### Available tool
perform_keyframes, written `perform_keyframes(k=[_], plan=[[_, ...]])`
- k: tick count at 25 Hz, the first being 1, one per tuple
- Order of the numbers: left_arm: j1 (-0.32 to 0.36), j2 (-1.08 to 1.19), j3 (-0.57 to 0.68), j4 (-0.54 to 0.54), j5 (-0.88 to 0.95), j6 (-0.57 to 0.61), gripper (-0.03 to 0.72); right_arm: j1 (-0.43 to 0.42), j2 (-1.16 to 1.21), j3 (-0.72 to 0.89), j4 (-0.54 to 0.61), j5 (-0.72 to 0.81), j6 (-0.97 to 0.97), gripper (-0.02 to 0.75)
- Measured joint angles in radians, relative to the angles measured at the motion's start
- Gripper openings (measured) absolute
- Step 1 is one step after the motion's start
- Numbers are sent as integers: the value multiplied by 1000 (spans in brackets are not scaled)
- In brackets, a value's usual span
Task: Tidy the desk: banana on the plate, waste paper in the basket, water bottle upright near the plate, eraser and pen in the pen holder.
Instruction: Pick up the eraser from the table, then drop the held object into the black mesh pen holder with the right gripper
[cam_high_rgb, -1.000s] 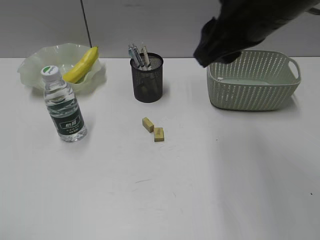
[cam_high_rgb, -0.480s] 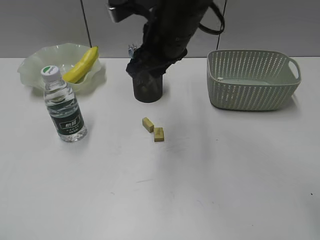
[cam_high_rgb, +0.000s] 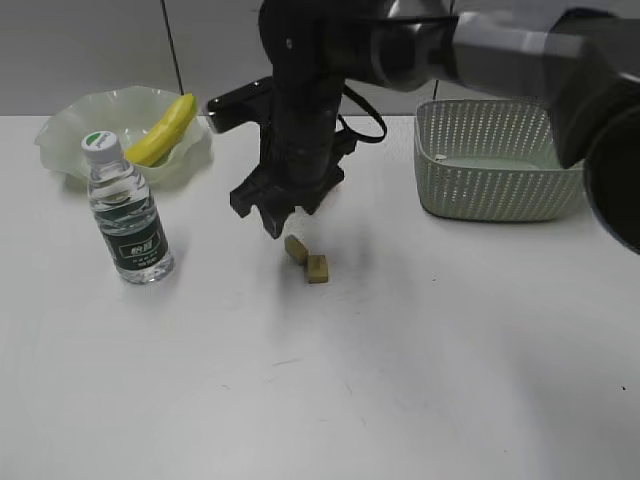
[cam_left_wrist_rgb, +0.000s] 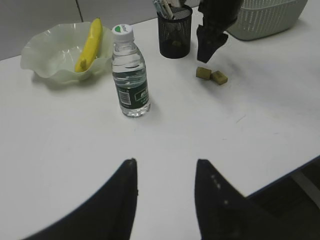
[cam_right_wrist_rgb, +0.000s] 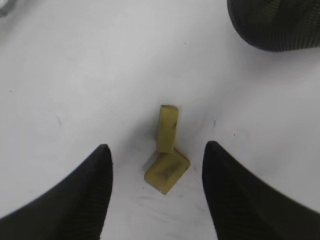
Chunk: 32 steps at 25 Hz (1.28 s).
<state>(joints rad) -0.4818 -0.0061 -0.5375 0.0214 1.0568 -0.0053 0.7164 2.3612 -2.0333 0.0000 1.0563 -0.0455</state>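
Observation:
Two yellow eraser (cam_high_rgb: 296, 249) blocks lie touching on the white desk (cam_high_rgb: 420, 370). My right gripper (cam_high_rgb: 272, 222) hangs open just above and behind them. In the right wrist view the eraser (cam_right_wrist_rgb: 167, 172) lies between the spread tips of the right gripper (cam_right_wrist_rgb: 156, 146). The banana (cam_high_rgb: 165, 130) rests in the wavy plate (cam_high_rgb: 75, 130). Beside the plate the water bottle (cam_high_rgb: 128, 215) stands upright. The right arm hides the pen holder in the exterior view. The pen holder (cam_left_wrist_rgb: 175, 35) shows in the left wrist view with pens (cam_left_wrist_rgb: 164, 7) in it. My left gripper (cam_left_wrist_rgb: 165, 161) stands open and empty. No waste paper shows.
The green basket (cam_high_rgb: 500, 170) stands at the back right, its inside mostly hidden by its wall. The desk's front edge (cam_left_wrist_rgb: 280, 175) runs close to my left gripper. The right arm (cam_high_rgb: 305, 90) reaches across the middle from the right.
My right arm has swung left from above the basket, passed over the pen holder and come down over the eraser blocks. Its jaws have spread wider. The left gripper has not moved.

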Motion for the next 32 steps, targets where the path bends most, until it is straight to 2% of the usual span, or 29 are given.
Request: perform_keyframes(k=[10,14,18,19,25,32], plan=[[0,0,0,0,0,0,290,0,100,-8,-6,-29,46,440],[0,0,0,0,0,0,290,0,127,-10,-6,-39,46,328],[0,0,0,0,0,5,290,0,140,-13,-10,-26,46,142],[0,0,0,0,0,0,290,0,140,-20,-10,-14,46,120],[0,0,0,0,0,0,290,0,138,-159,-29,108,46,121],[0,0,0,0,0,0,290,7,19,-354,0,127,33,121]])
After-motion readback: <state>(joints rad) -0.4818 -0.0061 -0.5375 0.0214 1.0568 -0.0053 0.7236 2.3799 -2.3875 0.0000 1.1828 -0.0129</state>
